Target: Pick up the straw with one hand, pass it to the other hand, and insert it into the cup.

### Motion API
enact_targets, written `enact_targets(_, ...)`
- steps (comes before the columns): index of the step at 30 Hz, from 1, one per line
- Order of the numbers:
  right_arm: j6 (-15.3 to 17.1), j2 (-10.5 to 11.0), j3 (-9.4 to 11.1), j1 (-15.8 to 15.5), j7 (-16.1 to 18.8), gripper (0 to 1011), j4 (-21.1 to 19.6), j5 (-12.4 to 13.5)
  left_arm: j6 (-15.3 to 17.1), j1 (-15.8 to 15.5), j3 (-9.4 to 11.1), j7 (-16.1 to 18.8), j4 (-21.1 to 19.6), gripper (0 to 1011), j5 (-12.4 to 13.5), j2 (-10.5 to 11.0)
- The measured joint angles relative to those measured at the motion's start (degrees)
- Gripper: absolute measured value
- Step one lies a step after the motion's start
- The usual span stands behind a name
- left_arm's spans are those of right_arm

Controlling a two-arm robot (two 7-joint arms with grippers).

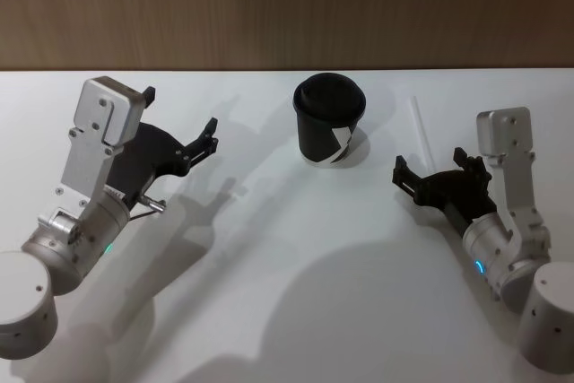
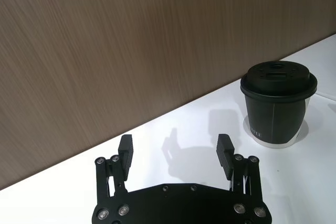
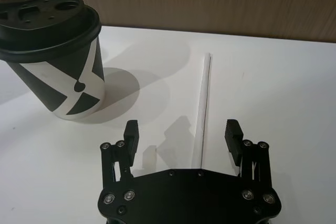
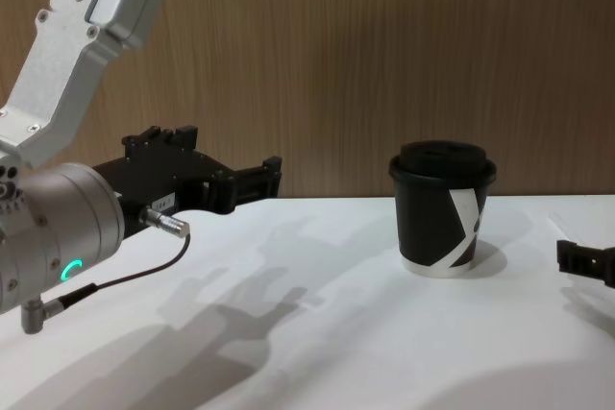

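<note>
Two-armed robot at a white surface (image 1: 296,293) backed by a wood-grain wall (image 1: 287,6). The straw (image 1: 419,128) lies flat on the surface to the robot's right of the cup (image 1: 330,120) and apart from it. Its long axis runs from the robot towards the wall, and its near end sits slightly further to the robot's right than its far end. In the right wrist view the straw points lengthwise into the gap between the fingers of the right end effector (image 1: 430,161), slightly nearer one finger than the other. That all-black end effector is spread wide and grips nothing, with its fingers either side of the straw's near end; whether they touch the surface cannot be told. The left end effector (image 1: 180,111) hangs above the surface to the robot's left of the cup, well apart from it, fingers likewise spread wide and empty. A metal cable plug (image 4: 165,224) and a green glowing ring (image 4: 67,269) show on its silver arm. The cup stands upright with its black domed lid on, showing a white diagonal stripe (image 4: 463,216) and a white base rim. Small print near its base, seen in the left wrist view, is too small to read.
</note>
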Motion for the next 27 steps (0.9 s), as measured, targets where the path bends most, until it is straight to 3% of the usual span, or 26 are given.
enact_targets(27,1.88,-0.25,1.14,0.34,1.53,1001,1.34,-0.73,0.0,0.0,0.0,0.0,0.0,1001,0.0,-0.01)
